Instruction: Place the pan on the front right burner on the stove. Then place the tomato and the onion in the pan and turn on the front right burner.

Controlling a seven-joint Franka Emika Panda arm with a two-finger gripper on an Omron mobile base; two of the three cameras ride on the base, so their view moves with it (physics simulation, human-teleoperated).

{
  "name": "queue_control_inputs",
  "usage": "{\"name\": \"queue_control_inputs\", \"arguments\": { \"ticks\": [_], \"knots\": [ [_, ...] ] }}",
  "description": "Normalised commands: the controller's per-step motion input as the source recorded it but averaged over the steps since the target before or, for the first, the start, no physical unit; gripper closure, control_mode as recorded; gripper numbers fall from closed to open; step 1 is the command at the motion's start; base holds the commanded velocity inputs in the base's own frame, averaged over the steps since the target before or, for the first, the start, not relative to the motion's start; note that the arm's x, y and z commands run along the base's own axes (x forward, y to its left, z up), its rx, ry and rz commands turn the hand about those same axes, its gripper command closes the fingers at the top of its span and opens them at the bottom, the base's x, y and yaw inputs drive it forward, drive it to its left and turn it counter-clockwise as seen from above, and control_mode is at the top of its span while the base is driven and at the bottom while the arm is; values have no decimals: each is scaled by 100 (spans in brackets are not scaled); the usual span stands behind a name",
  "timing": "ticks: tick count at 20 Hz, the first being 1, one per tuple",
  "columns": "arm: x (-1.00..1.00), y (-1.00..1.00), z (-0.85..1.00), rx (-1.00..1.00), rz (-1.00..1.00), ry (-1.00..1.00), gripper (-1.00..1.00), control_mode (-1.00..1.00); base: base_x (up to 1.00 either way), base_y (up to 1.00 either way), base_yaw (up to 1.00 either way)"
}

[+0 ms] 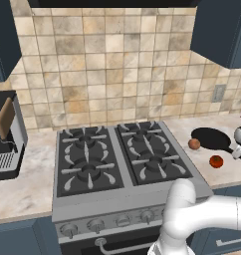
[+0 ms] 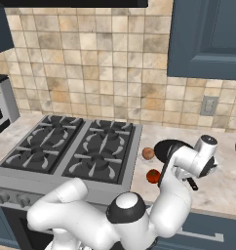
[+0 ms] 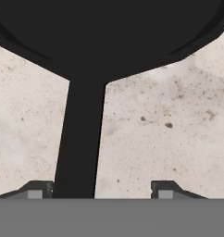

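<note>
Left base view, taking the stove (image 1: pixel 123 167) as the landmark: its four grated burners are bare, with the front right burner (image 1: pixel 155 167) nearest the counter (image 1: pixel 219 177) on its right. On that marbled counter, just right of the stove, the onion (image 1: pixel 194 144) touches or nearly touches the rim of the pan (image 1: pixel 210 138). The tomato (image 1: pixel 216 161) lies in front of the pan, apart from it. Further right of the stove, the gripper (image 3: pixel 99 189) is down over the pan's handle (image 3: pixel 80 139). From the hand view, the fingertips (image 3: pixel 39 189) stand apart: the handle runs beside the left tip, with bare counter between it and the right tip.
</note>
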Motion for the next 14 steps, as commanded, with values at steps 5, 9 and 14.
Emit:
{"name": "queue_control_inputs", "arguments": {
  "ticks": [5, 9, 14],
  "knots": [
    [0, 0, -7, 0, 0, 1, 100, -100, 0, 0, 0],
    [0, 0, -3, 0, 0, 1, 100, -100, 0, 0, 0],
    [0, 0, -2, 0, -4, 0, 100, -100, 0, 0, 0]
  ]
}}
